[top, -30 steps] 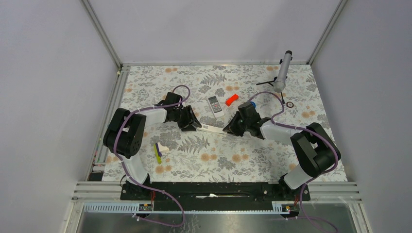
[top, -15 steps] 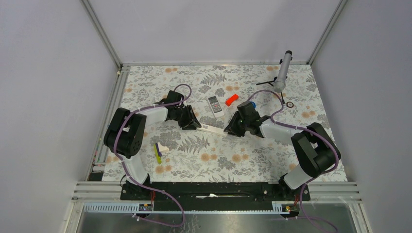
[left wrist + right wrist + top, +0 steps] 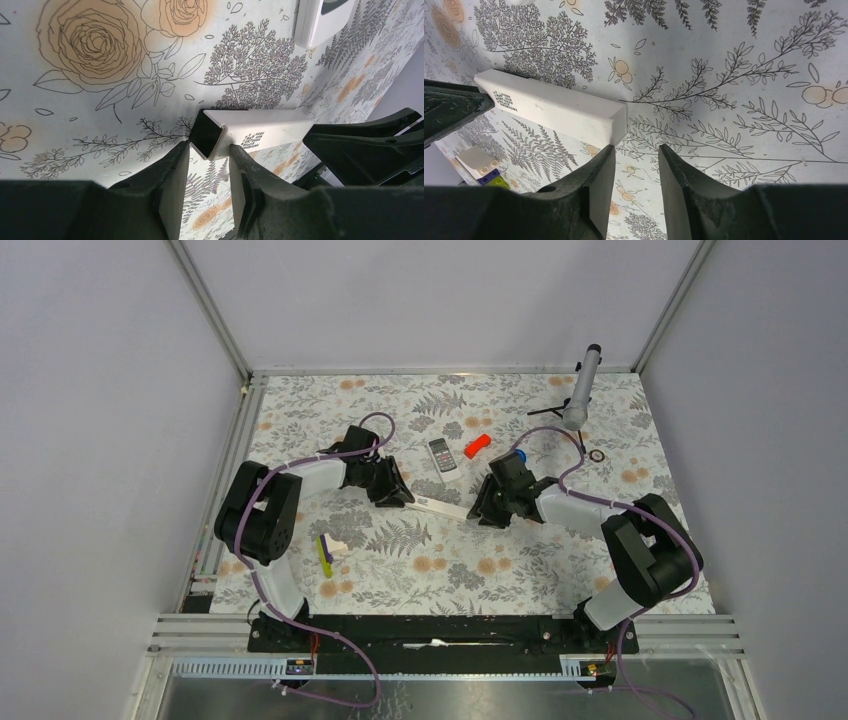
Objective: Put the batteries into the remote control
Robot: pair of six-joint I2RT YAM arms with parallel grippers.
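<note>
On floral cloth (image 3: 500, 570), left claw (image 3: 209, 150) closing on white bar (image 3: 265, 132) (right claw (image 3: 634, 152) parted).

One remote control (image 3: 442, 457), one white bar (image 3: 440, 507)

Plain pale-grey walls (image 3: 420, 300), aluminium corner posts (image 3: 208, 310), floral-and-fern patterned tabletop (image 3: 500, 570).

Floral table cover (image 3: 500, 570) under everything. Near the middle, a light-grey remote control (image 3: 442, 457), dark display at its far end. Just right of it, apart, an orange-red cylinder (image 3: 477, 446). Nearer the bases, a long white bar (image 3: 438, 506) lying flat, left gripper (image 3: 405, 498) at its left end, right gripper (image 3: 478, 512) at its right end. Contact too small to tell. Blue cap (image 3: 521, 455) beside the right wrist. Yellow and purple blocks (image 3: 325, 553) by the left arm. Far right, a grey tube on a small tripod (image 3: 580, 390), and a little ring (image 3: 597, 455) nearby.
</note>
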